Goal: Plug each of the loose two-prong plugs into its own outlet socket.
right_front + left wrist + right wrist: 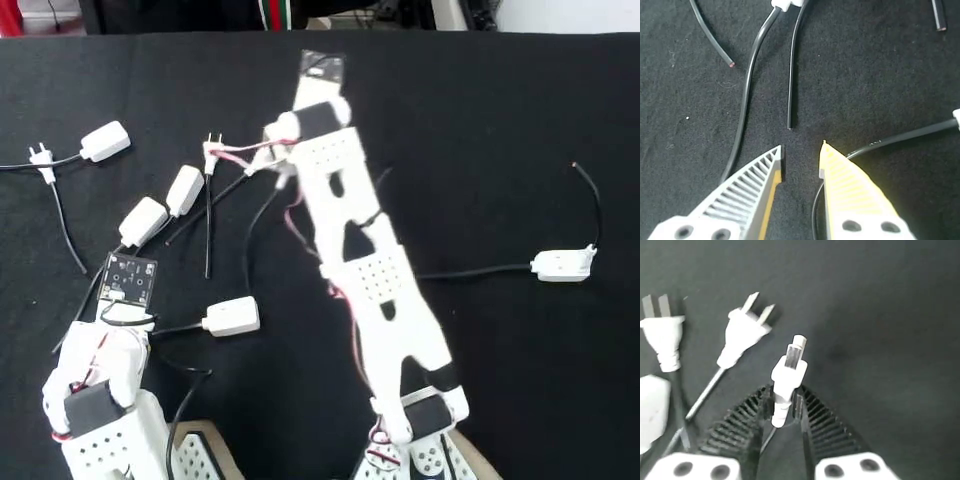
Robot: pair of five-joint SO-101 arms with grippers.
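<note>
Plug [788, 371] pinched in right gripper [783, 392], two loose plugs [742, 332] [662, 335] beside; left gripper [801, 146] spread, perhaps touching a cable [890, 140].

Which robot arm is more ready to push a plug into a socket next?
The right one, I think. The right gripper already pinches a white plug, prongs pointing out. The left gripper is open and holds nothing.

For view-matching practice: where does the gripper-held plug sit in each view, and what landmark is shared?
Right wrist view: held plug, centre, in the right gripper.
High view: at the outstretched arm's tip, mostly hidden.
Left wrist view: black cables instead.
Shared landmark: the loose plug beside it.
</note>
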